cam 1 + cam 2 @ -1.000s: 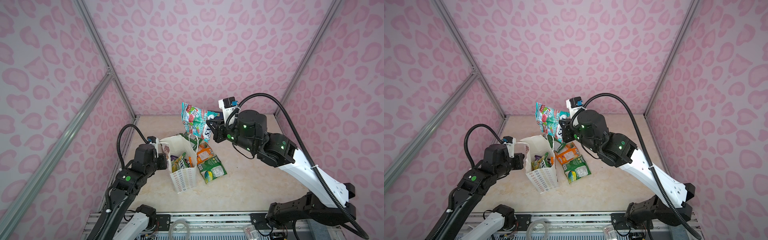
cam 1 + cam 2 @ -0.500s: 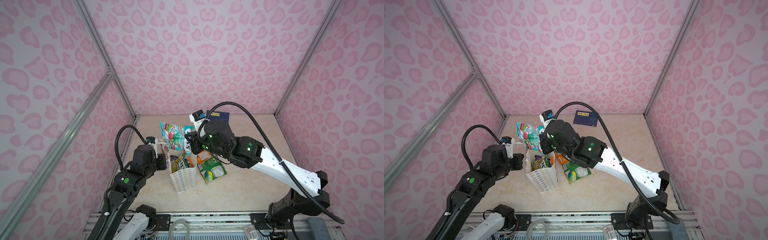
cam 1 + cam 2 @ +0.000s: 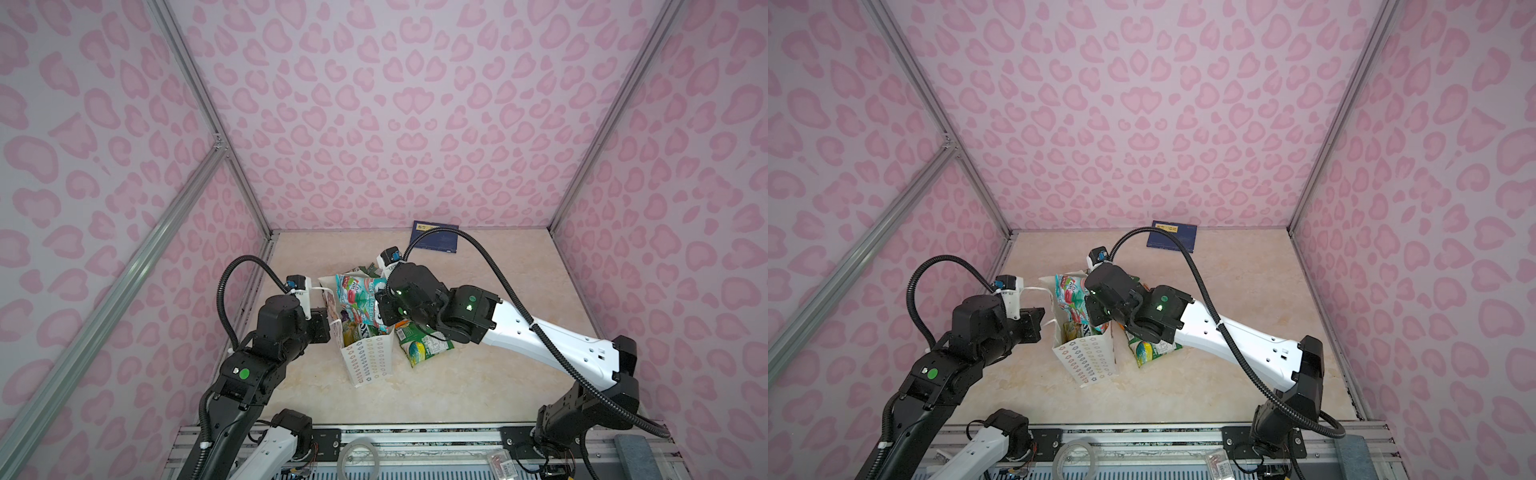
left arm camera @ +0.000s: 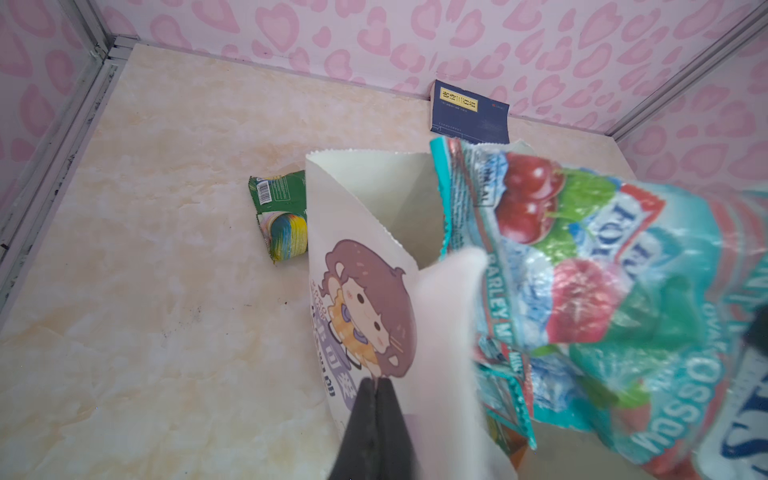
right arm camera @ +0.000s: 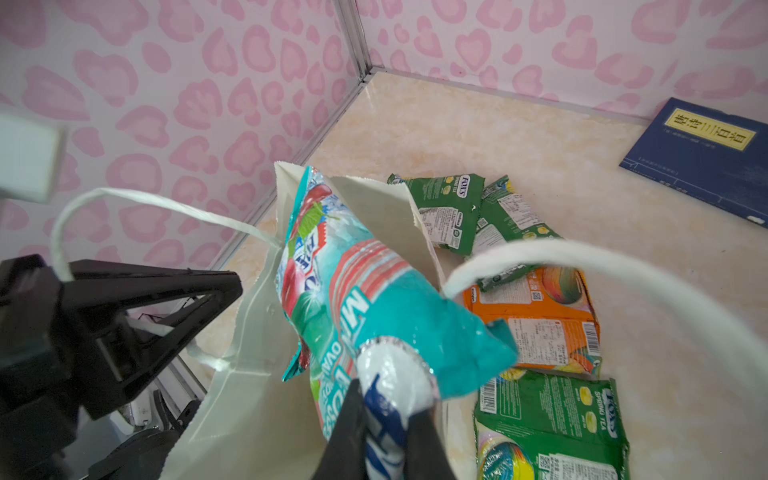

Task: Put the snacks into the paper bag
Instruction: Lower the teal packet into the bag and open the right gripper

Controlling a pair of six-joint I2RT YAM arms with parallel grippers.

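I have the left gripper shut with the bag's handle looped over its fingers, by the wall with the cartoon figure, and the mouth stands open. In both top views the bag stands upright near the middle of the table.

The right gripper is clamped on the white-and-blue end of a teal pouch. That pouch slants across the bag's open mouth, its far end by the rear rim. I can't tell how deep it sits. In a top view, other pouches show inside the bag below it. One handle arcs close past the right wrist camera.

Just beside the bag, on the right arm's side, green pouches and an orange pouch lie flat on the table, touching one another. A dark blue card lies at the back wall, well apart from the bag.
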